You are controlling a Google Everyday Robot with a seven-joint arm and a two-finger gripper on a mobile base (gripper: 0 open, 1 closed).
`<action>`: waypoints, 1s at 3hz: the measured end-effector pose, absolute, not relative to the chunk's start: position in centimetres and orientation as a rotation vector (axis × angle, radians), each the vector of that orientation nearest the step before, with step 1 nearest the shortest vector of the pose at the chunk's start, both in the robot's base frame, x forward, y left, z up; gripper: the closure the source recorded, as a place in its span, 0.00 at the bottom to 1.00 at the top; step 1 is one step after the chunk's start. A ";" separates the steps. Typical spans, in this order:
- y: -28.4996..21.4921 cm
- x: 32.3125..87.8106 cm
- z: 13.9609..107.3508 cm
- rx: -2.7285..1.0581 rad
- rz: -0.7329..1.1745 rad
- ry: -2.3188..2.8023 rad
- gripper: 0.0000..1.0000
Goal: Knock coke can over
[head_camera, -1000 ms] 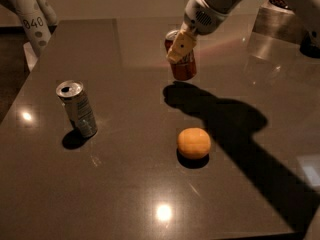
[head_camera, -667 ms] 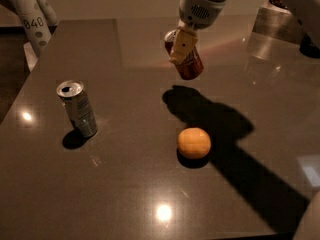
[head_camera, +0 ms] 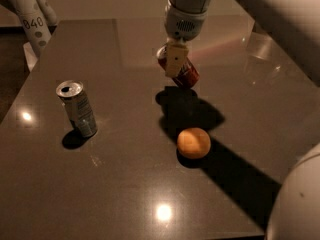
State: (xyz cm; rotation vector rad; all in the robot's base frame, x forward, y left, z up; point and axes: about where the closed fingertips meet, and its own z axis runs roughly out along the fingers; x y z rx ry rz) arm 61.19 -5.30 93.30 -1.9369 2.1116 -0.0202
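The red coke can (head_camera: 184, 73) is tilted far over, its top toward the upper left and its base toward the lower right, at the middle back of the dark table (head_camera: 125, 184). My gripper (head_camera: 176, 59) comes down from above and is right against the can, its pale finger covering the can's upper half.
A silver-grey can (head_camera: 77, 108) stands upright at the left. An orange (head_camera: 193, 143) lies in front of the coke can. A metal box (head_camera: 260, 46) stands at the back right. White legs (head_camera: 31, 19) rise past the table's back left corner.
The arm has swung and the coke can has gone from upright to steeply tilted, its base kicked toward the lower right. The silver can and the orange have not moved.
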 end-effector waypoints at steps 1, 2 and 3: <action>-4.5 61.6 92.0 -1.994 -0.044 2.104 0.75; -3.7 62.0 90.6 -2.044 -0.076 2.105 0.51; -3.3 62.4 89.4 -2.087 -0.100 2.109 0.29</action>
